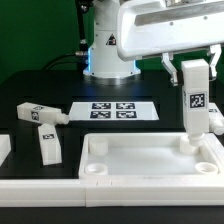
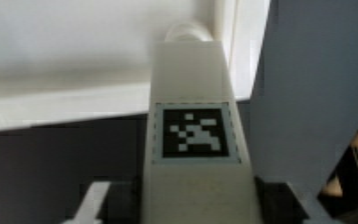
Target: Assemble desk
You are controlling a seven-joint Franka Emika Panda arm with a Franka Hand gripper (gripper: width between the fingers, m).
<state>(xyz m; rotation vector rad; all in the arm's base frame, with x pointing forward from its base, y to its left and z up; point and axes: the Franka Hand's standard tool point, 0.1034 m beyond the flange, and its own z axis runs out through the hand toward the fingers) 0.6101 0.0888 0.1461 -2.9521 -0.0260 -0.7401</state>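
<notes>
Tabletop (image 1: 150,160) nearest camera, flat on the counter (image 1: 75,135), rim up so its sockets face upward. Fingers (image 2: 98,204) clamped on the held leg (image 1: 197,100), upright, tag facing out, lower end still in the air. Likely being carried to the near right socket; not in yet. Gripped high, probably so the bottom end is free to enter. Waiting at 10 o'clock, apart from the tabletop: loose leg (image 1: 40,113) and second loose leg (image 1: 47,146), both lying down. Marker board (image 1: 120,110) at 12 o'clock.
</notes>
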